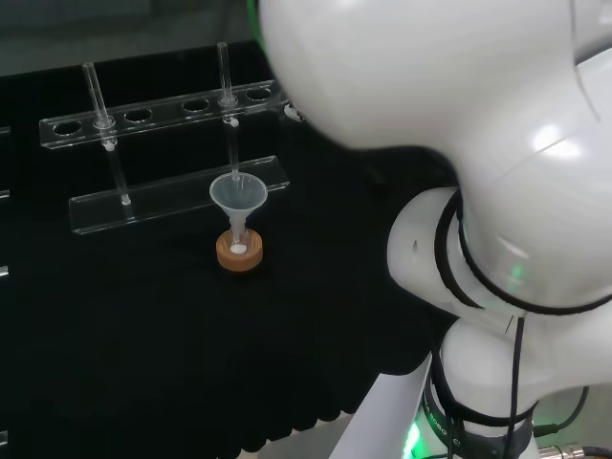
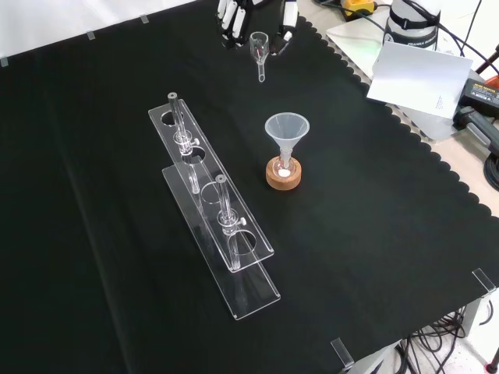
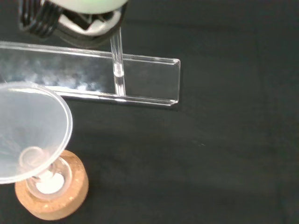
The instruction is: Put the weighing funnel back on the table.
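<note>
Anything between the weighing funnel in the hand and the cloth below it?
Nothing visible. In the front view the hand holds the weighing funnel over bare cloth; the funnel and tube rack stand nearer the camera, apart.

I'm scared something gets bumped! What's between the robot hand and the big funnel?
Only bare black cloth, seen in the front view, between the robot hand holding the weighing funnel and the funnel.
</note>
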Available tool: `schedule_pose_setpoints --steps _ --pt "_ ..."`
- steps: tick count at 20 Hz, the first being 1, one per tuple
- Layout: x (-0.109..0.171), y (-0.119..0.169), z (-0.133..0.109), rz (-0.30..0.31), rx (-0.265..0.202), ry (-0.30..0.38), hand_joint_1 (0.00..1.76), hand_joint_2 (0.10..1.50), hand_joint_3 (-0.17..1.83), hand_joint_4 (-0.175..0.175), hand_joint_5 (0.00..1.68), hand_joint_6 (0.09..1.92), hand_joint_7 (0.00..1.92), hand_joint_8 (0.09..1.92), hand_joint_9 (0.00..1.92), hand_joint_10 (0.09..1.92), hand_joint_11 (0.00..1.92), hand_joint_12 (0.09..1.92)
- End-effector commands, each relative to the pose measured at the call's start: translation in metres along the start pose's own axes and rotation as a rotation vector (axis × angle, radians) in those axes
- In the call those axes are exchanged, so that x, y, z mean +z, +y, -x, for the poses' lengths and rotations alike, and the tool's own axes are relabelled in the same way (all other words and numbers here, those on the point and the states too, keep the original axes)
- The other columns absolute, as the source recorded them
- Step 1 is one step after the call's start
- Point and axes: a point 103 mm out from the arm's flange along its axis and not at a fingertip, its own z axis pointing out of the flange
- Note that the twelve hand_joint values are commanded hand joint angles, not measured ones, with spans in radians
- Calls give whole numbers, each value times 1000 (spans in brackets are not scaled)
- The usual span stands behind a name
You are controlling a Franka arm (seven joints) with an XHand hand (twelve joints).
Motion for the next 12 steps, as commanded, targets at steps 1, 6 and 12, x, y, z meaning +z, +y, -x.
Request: schedule_pose_setpoints --steps 1,6,12 --pt "12 4 5 26 -16 114 1102 708 601 175 1217 750 744 588 1106 237 899 1035" --pt "14 12 20 44 0 136 1101 709 600 175 1217 751 745 589 1107 236 900 1035" --pt "15 29 52 55 33 158 1101 710 599 175 1216 752 744 589 1109 235 901 1034"
